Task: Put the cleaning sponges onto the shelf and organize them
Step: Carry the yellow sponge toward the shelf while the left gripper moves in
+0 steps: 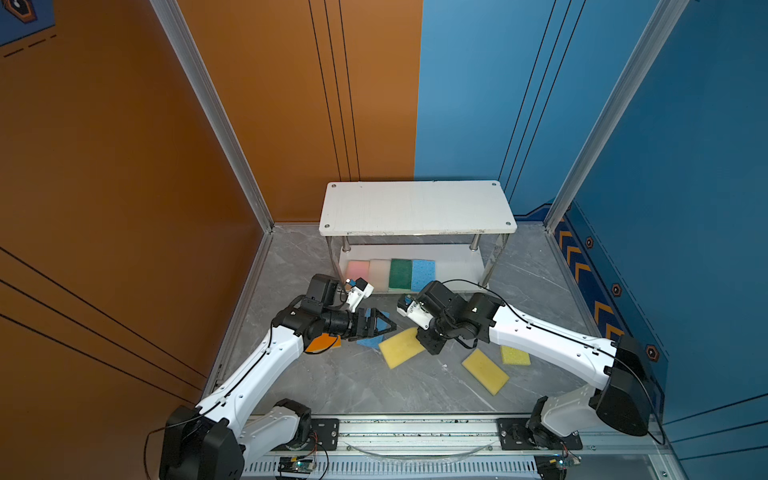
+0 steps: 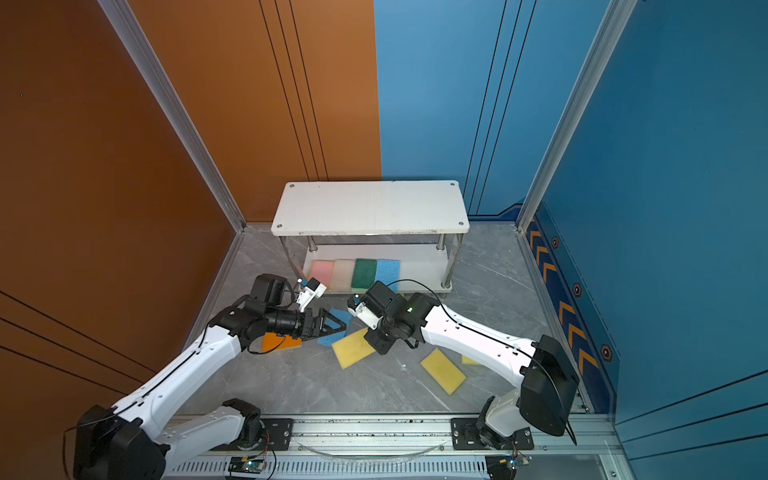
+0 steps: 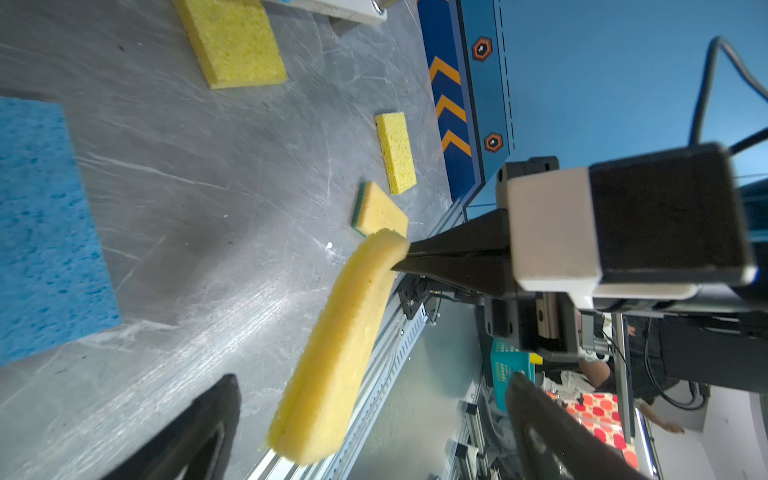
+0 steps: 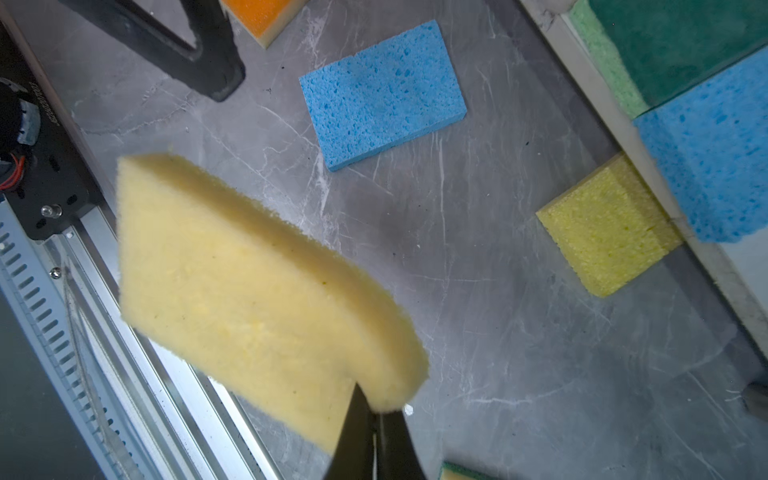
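- Yellow sponge (image 4: 257, 282): centre frame, pinched at one corner by the right hand (image 4: 374, 419), drooping clear of the worktop (image 4: 478, 291); probably bound for the shelf.
- Left hand (image 1: 388, 322): spread wide, empty, over a blue sponge (image 1: 370, 341).
- Shelf (image 1: 415, 208): upper middle; four sponges (image 1: 400, 274) side by side on the lower board, top bare.

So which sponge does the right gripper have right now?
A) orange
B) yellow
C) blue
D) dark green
B: in the right wrist view the right gripper is shut on a corner of the yellow sponge, while the blue sponge and the orange sponge lie loose and ungripped.
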`<state>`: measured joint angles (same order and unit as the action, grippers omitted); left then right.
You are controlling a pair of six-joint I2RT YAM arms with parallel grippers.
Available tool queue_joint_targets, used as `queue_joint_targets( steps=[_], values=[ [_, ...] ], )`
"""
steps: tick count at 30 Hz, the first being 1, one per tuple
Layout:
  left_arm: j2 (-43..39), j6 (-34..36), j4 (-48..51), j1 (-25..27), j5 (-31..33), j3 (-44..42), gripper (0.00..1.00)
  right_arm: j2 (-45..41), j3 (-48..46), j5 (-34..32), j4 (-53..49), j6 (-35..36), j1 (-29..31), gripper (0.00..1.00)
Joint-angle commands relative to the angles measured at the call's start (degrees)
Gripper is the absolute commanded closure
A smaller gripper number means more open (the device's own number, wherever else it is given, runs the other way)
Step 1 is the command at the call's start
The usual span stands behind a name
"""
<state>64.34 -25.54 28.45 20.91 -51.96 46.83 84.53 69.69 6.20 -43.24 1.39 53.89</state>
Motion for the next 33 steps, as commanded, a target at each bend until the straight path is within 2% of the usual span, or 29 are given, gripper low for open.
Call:
queue_joint_targets(
  steps=[1, 10, 11, 15, 21, 25, 28, 30, 33],
  values=[
    [2.67, 4.81, 1.57, 2.16, -3.09, 3.02, 0.02, -1.12, 2.02, 0.69, -2.72, 1.70, 0.08, 1.00],
    [9.77, 8.97, 3.83, 7.36, -1.00, 5.23, 0.13, -3.25, 2.63, 1.01, -2.90, 1.36, 0.21, 1.00],
    [10.30, 9.09, 3.83, 7.68, -0.95, 5.59, 0.18, -3.36, 2.73, 1.01, -2.83, 1.29, 0.31, 1.00],
    [11.79, 9.46, 3.84, 8.45, -1.10, 6.67, 0.30, -3.54, 2.84, 0.75, -2.97, 1.03, 0.63, 1.00],
    [12.72, 10.07, 3.86, 8.46, -1.86, 6.89, 0.40, -3.53, 2.85, 0.62, -3.07, 1.14, 0.91, 1.00],
    [13.49, 10.40, 3.81, 8.45, -2.68, 6.80, 0.55, -3.57, 3.08, 0.22, -2.98, 1.13, 1.00, 1.00],
    [13.80, 10.46, 3.85, 8.45, -3.05, 6.70, 0.73, -3.45, 3.48, -0.20, -3.01, 1.07, 1.04, 1.00],
    [13.75, 10.42, 3.81, 8.37, -3.22, 6.62, 0.83, -3.39, 3.69, -0.80, -3.07, 0.94, 1.04, 0.96],
    [14.02, 10.08, 3.83, 8.14, -3.18, 6.61, 0.85, -3.75, 3.90, -1.35, -3.09, 0.33, 0.42, 0.87]
  ],
)
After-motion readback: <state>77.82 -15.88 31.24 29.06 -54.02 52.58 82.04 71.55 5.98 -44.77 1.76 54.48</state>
